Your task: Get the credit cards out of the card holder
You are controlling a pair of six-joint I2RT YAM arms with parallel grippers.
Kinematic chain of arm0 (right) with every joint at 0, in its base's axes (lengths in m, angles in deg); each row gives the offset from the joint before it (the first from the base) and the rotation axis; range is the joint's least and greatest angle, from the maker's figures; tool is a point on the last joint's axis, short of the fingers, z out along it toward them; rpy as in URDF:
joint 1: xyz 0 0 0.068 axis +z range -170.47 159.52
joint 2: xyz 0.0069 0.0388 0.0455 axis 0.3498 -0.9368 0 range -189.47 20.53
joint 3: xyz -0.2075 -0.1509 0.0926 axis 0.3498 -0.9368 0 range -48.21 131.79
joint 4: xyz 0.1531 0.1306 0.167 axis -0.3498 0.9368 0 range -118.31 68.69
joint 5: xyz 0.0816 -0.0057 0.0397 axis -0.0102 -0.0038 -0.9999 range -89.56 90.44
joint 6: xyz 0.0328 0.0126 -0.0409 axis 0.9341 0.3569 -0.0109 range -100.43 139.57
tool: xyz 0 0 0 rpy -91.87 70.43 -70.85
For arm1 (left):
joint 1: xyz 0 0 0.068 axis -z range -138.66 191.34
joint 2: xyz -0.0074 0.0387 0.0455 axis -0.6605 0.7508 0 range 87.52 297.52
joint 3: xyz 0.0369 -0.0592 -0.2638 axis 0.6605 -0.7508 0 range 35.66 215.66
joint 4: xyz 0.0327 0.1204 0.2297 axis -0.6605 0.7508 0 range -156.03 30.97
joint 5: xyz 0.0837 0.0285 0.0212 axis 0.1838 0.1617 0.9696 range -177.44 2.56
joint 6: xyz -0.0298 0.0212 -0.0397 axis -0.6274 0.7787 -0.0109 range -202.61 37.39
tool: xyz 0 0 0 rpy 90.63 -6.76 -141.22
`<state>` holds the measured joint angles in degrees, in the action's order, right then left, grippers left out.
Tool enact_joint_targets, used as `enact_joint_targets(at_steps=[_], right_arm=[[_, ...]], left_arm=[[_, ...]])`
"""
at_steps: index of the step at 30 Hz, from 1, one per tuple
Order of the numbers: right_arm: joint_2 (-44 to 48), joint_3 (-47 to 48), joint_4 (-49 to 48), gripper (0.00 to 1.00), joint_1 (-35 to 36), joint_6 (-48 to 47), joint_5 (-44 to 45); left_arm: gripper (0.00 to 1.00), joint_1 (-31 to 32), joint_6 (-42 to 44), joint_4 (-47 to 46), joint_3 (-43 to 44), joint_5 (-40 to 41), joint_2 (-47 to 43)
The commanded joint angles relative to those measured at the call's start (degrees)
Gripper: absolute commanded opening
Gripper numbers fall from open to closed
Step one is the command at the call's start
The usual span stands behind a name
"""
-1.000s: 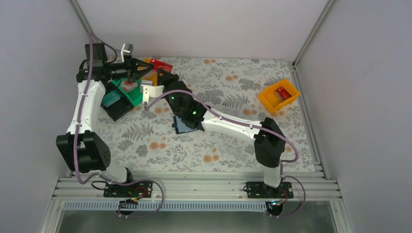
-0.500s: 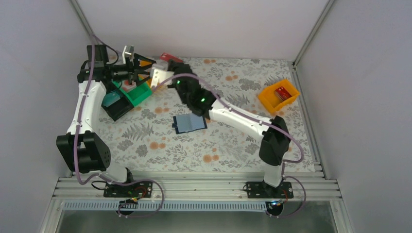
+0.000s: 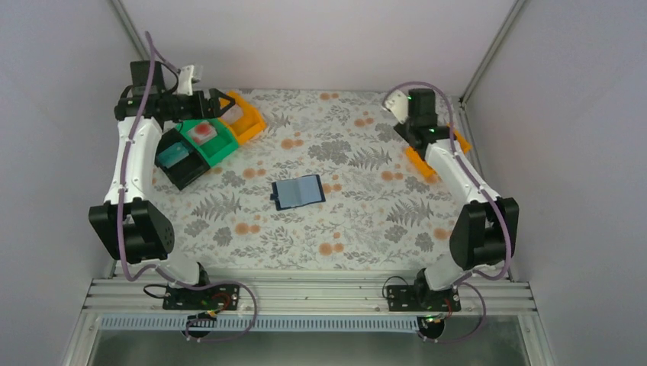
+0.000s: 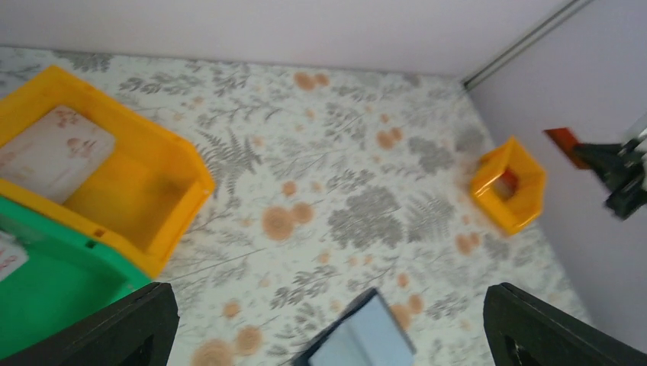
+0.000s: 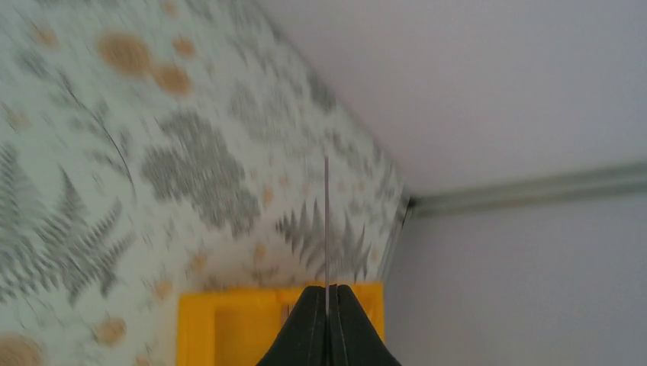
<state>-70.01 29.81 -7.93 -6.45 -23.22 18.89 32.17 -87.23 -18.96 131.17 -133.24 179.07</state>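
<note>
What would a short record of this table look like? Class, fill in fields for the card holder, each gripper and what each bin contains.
card holder: open flat mid-table, apart from both arms
left gripper: open, holding nothing, over the far-left bins
right gripper: shut on a credit card seen edge-on, above the right orange bin
green bin: red-blotched card
black bin: teal card
left orange bin: pale card

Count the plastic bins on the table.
4: black bin, green bin and orange bin together far left; second orange bin far right, partly hidden by the right arm. None else seen.
</note>
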Motion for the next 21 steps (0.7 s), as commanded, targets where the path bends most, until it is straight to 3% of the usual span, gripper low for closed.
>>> enact_joint_targets(at_steps=[1, 8, 11, 15, 21], right_arm=[[0.5, -5.7, -4.0, 0.04, -9.3, 1.6, -2.3], [-2.3, -10.2, -9.8, 0.04, -18.5, -1.2, -2.6], [-6.0, -8.4, -7.9, 0.04, -19.7, -1.5, -6.6], [-13.0, -4.6, -9.5, 0.04, -21.5, -2.4, -2.1], [-19.9, 1.3, -9.4, 0.04, -23.9, -4.8, -2.6]], left_arm=[[1.00, 2.0, 9.4, -0.4, -3.7, 8.1, 1.0], [1.00, 4.3, 11.9, 0.6, -5.7, 4.8, 3.5], [1.00, 4.3, 12.4, 0.9, -5.9, 4.5, 4.3], [1.00, 4.3, 12.9, 1.4, -5.3, 3.2, 5.1], [1.00, 4.5, 12.9, 2.0, -4.4, 3.8, 5.9]])
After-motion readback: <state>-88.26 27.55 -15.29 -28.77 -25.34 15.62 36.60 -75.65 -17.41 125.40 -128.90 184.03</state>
